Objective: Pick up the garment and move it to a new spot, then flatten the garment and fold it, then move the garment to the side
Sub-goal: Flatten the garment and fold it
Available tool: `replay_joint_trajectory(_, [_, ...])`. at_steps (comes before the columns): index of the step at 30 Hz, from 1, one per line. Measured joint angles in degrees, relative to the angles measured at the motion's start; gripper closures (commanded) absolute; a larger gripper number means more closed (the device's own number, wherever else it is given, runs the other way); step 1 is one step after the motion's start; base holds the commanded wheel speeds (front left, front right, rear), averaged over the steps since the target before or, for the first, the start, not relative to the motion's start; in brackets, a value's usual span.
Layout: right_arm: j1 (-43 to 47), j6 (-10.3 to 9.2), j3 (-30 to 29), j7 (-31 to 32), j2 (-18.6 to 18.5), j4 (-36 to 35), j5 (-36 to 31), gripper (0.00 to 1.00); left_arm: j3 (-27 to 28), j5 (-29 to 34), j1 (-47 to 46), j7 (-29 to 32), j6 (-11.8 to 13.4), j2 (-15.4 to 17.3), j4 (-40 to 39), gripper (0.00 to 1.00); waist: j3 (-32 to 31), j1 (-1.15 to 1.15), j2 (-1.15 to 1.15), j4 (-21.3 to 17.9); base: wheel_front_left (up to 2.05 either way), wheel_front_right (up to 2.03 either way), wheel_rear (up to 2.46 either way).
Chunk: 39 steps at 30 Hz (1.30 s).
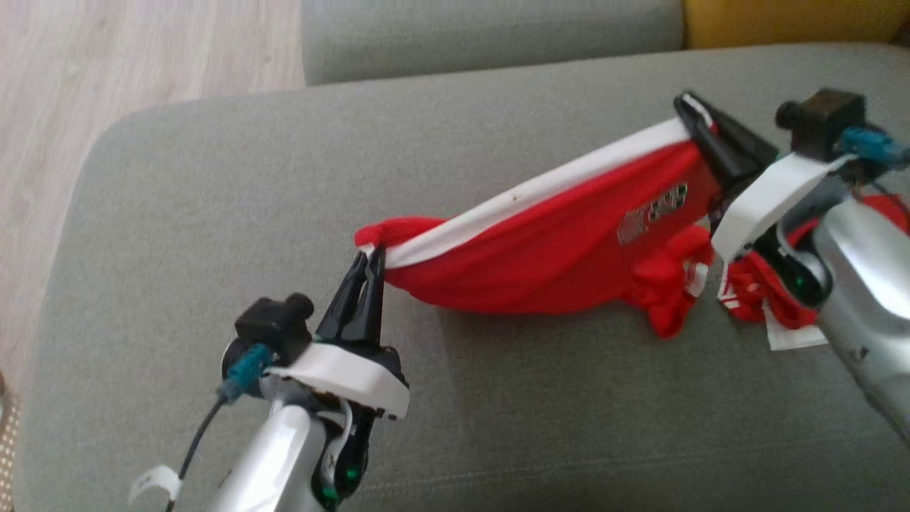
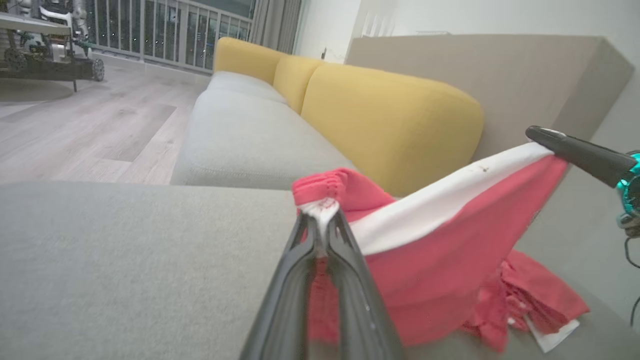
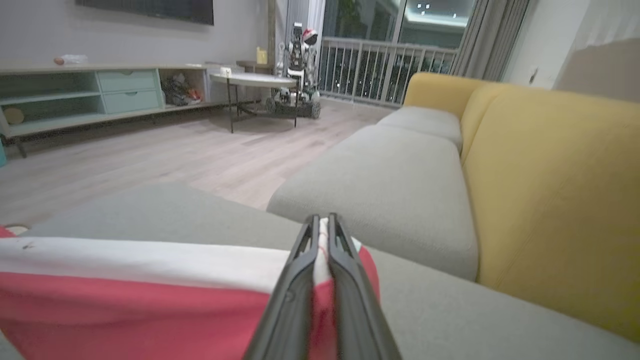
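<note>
Unreadable print [image 1: 652, 213], half-hidden garment [image 1: 540, 249]
The print is too blurred to read; the garment's bunched right end lies partly behind the right arm [image 1: 860, 242], which the right edge cuts off

We see a grey cushion [image 1: 213, 213] across the middle of the head view, a second seat [image 1: 490, 35] at twelve o'clock, a yellow backrest [image 1: 782, 21] at one and wood floor [image 1: 106, 71] at ten. From the right wrist, a sideboard [image 3: 100, 95] sits at ten, a round table [image 3: 252, 80] at eleven and a railing [image 3: 380, 65] at twelve.
</note>
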Motion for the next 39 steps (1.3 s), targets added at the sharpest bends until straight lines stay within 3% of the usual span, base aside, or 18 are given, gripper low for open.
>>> replay_joint_trajectory(8, [0.10,0.00,-11.55,2.27,1.81,-9.83,-8.94,1.00,2.58,-3.20,-6.98,0.45,-0.80,-0.02,-3.54,1.00,-4.11,0.00,0.00,-1.08,0.00,0.00,0.00])
replay_joint_trajectory(14, [4.13,0.00,-20.61,7.13,5.79,-19.27,-13.22,1.00,6.43,-6.99,-12.00,3.99,2.26,-0.27,-9.95,1.00,-6.36,0.00,0.00,-1.11,0.00,0.00,0.00])
replay_joint_trajectory(19, [15.08,0.00,-28.07,13.12,10.15,-29.95,-17.33,1.00,7.19,-8.21,-10.07,10.80,6.04,0.26,-15.07,1.00,-6.86,0.00,0.00,-0.94,0.00,0.00,0.00])
replay_joint_trajectory(25, [17.83,0.00,-31.89,18.33,12.55,-36.09,-20.40,1.00,7.27,-8.91,-9.11,16.51,7.12,2.74,-17.42,1.00,-5.35,0.00,0.00,-0.97,0.00,0.00,0.00])
replay_joint_trajectory(32, [11.00,0.00,-32.59,25.08,13.49,-34.72,-20.14,1.00,6.98,-9.81,-19.95,26.22,4.80,6.00,-13.55,1.00,-0.90,0.00,0.00,-0.86,0.00,0.00,0.00])
replay_joint_trajectory(36, [-3.58,0.00,-30.38,26.75,11.85,-28.69,-19.89,1.00,6.86,-9.75,-34.58,30.40,2.15,6.87,-6.21,1.00,5.11,0.00,0.00,-0.78,0.00,0.00,0.00])
replay_joint_trajectory(39, [-17.27,0.00,-29.24,25.20,11.71,-20.75,-19.49,1.00,7.34,-8.38,-46.93,29.54,1.11,6.71,0.46,1.00,10.51,0.00,0.00,-0.82,0.00,0.00,0.00])
